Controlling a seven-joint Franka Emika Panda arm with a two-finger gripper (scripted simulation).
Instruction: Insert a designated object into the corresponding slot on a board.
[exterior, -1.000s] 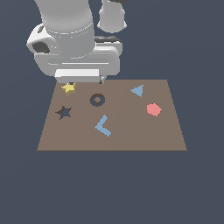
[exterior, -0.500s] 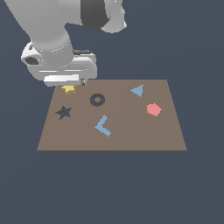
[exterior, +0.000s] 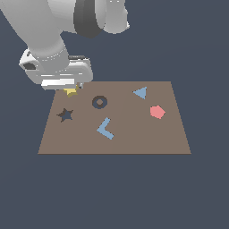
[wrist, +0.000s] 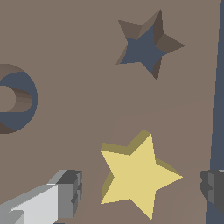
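Over at the far corner of the brown board (exterior: 134, 141), on the exterior view's left, the arm's white wrist hangs low w/ the gripper (exterior: 71, 89) right above the yellow star (exterior: 70, 92); only a bit of the star pokes out under it, so can't tell from here if it's touching. Nearer the camera on that same side sits the star slot (exterior: 65, 115), apart from the star. Ring cutout (exterior: 99, 102) is just beside the gripper toward the exterior view's right, a blue L-shape (exterior: 105, 129) lies mid-board, blue triangle (exterior: 140, 92) and pink pentagon (exterior: 157, 112) are well off to the exterior view's right. Wrist view next: star (wrist: 135, 175) lies flat on the board (wrist: 78, 57) btwn the two fingers (wrist: 68, 192), jaws spread wide, clear gap on each side, nothing clamped. Star slot (wrist: 146, 46) is empty and near the star; part of the ring cutout (wrist: 17, 98) shows at the frame edge.
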